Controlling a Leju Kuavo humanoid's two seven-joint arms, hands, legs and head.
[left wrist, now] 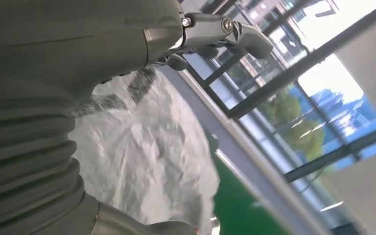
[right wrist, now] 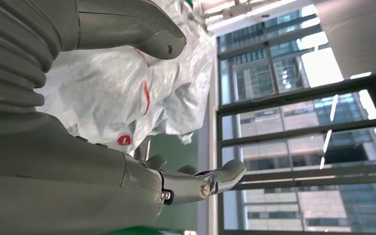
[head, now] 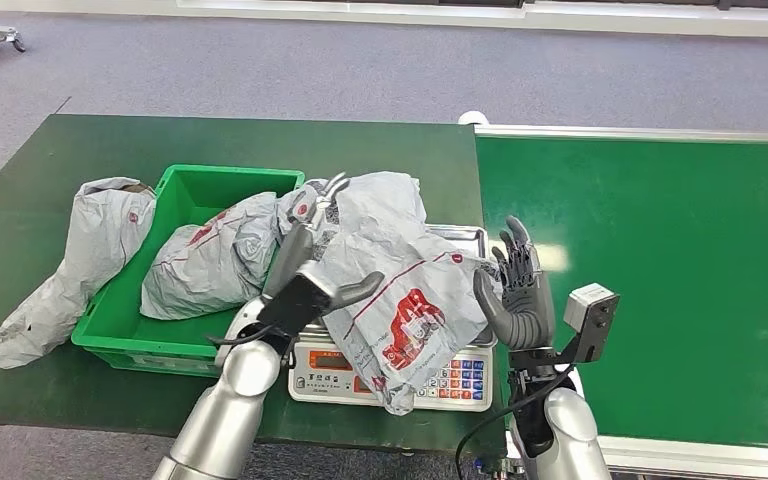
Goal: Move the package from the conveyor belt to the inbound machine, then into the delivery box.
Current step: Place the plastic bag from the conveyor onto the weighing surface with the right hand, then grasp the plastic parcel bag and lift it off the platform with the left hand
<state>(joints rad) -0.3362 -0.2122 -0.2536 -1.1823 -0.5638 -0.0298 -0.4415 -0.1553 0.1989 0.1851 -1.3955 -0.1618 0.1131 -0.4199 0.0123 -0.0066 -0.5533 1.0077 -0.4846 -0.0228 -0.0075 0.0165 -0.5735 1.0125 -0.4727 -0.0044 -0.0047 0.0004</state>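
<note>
The grey plastic package (head: 400,270) with a red print lies crumpled on the silver scale (head: 455,385), draping over its keypad. My left hand (head: 310,270) rests against the package's left side, fingers stretched up along it and thumb pointing across it. My right hand (head: 518,290) stands upright at the package's right edge, fingers apart, palm facing the bag. In the left wrist view the package (left wrist: 147,156) lies close before the palm, between a straight finger (left wrist: 225,29) and the thumb. In the right wrist view the package (right wrist: 112,98) lies beyond the thumb (right wrist: 142,24).
A green delivery box (head: 125,340) stands left of the scale with another grey package (head: 210,260) in it. A third grey package (head: 80,250) lies on the dark table over the box's left rim. The green conveyor belt (head: 660,250) runs on the right.
</note>
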